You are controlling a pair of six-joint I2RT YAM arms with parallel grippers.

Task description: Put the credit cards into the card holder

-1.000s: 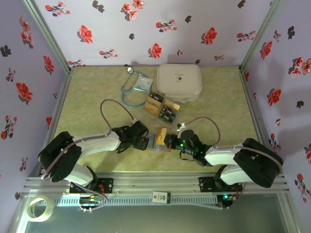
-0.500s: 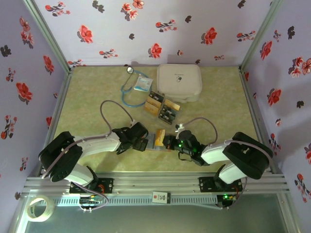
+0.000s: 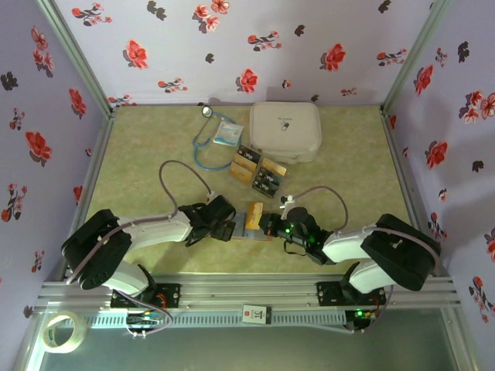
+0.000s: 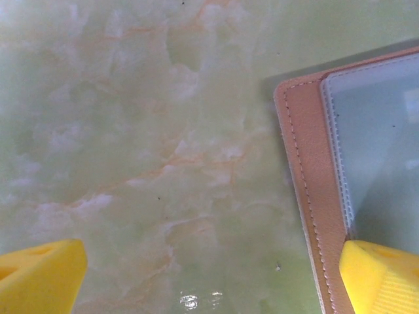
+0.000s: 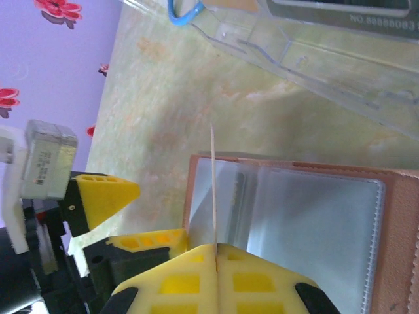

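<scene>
Right gripper (image 5: 215, 252) clamps 1 credit card (image 5: 212, 190) over card holder (image 5: 400, 248); left gripper (image 4: 209, 275) spread at its edge. Tilted card may miss pocket (image 5: 314, 216).

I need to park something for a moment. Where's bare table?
Bare: the left strip between the stethoscope and the left wall, and the right side between the white case and the right wall. Crowded: the middle, from the loose credit cards down to the card holder.
</scene>
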